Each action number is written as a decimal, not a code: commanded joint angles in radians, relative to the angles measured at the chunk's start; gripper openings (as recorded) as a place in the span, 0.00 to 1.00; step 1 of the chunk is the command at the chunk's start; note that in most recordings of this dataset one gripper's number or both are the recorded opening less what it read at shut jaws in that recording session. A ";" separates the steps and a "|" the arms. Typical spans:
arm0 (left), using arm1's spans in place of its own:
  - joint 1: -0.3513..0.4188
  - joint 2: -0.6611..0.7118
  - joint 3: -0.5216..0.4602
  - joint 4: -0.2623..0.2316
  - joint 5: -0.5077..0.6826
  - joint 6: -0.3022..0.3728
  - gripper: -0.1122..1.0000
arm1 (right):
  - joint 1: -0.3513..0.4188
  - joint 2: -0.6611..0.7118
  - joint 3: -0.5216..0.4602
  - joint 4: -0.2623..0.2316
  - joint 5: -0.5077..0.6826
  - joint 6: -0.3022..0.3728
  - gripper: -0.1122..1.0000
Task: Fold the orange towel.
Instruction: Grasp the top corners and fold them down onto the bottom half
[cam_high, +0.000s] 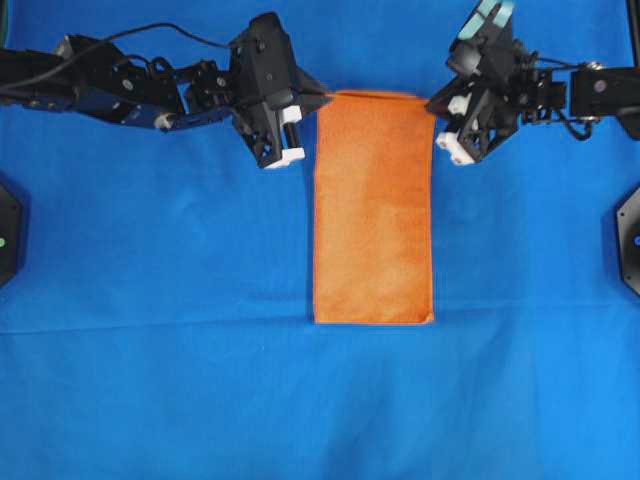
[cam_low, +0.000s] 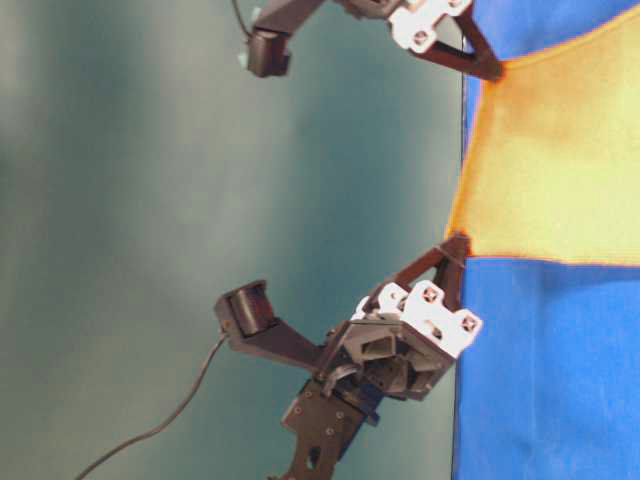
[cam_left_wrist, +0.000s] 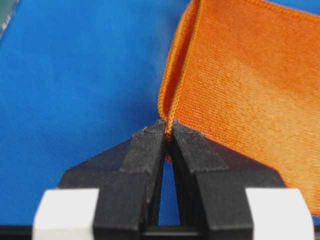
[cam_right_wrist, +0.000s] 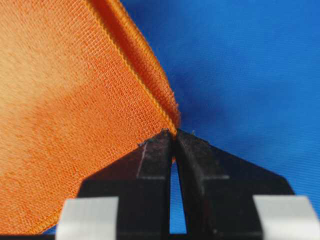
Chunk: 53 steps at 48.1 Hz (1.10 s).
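Both pincers clenched on the orange towel's (cam_high: 373, 210) far corners.
Left pincer (cam_left_wrist: 168, 131) nips the left corner, right pincer (cam_right_wrist: 174, 134) the right; folded towel lies lengthwise on the blue table (cam_high: 150, 380) between them.

Table-level view: plain orange microfibre towel (cam_low: 550, 160) cut off by the right edge; blue cloth table cover (cam_low: 540, 380) likewise cropped. Both wrist views: the pinched towel corner is hidden between the black fingertips (cam_left_wrist: 150, 145). 2 layers at the hem; deeper layers indiscernible.
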 joint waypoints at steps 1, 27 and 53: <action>0.005 -0.032 -0.020 0.002 0.002 0.003 0.12 | -0.003 -0.049 -0.009 -0.003 0.017 0.000 0.14; -0.110 -0.144 0.021 0.002 0.120 -0.005 0.12 | 0.156 -0.170 0.026 0.029 0.089 0.018 0.14; -0.400 -0.170 0.067 -0.003 0.201 -0.091 0.12 | 0.538 -0.202 0.023 0.276 0.290 0.020 0.14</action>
